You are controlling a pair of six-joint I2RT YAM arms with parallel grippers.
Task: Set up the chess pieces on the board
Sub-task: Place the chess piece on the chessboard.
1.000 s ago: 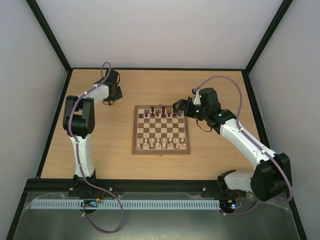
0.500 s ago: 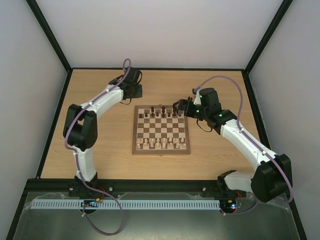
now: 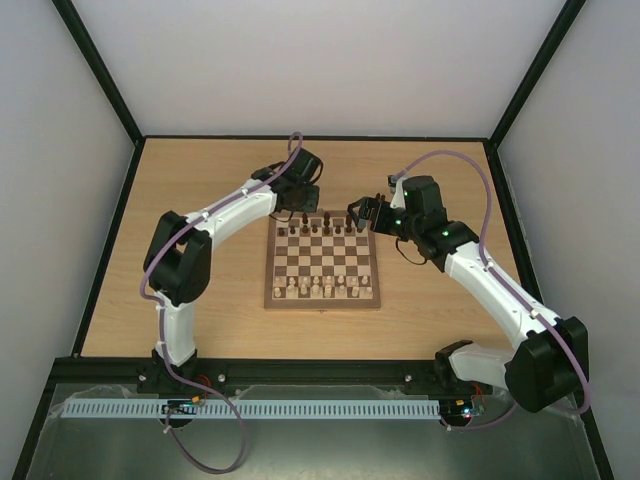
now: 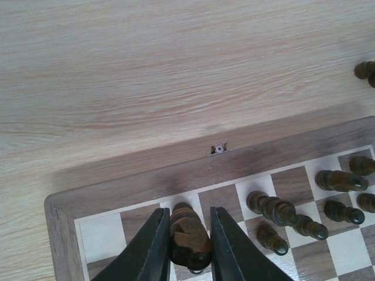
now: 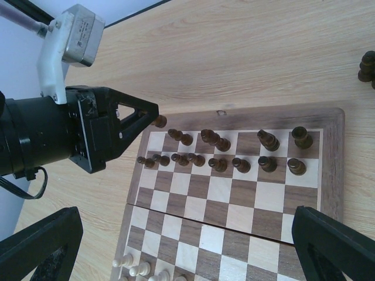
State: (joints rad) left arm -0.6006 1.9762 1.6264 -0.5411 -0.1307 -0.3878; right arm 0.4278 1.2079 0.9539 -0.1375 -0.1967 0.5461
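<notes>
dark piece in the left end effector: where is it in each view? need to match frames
Top external: hidden under the left end effector, at the far-left corner of the board.
Left wrist: dark piece at bottom centre, clamped in the end effector.
Right wrist: upper left, tip poking out of the end effector.
Shared landmark: latch on the board's far border; too small to see in the top view.
</notes>
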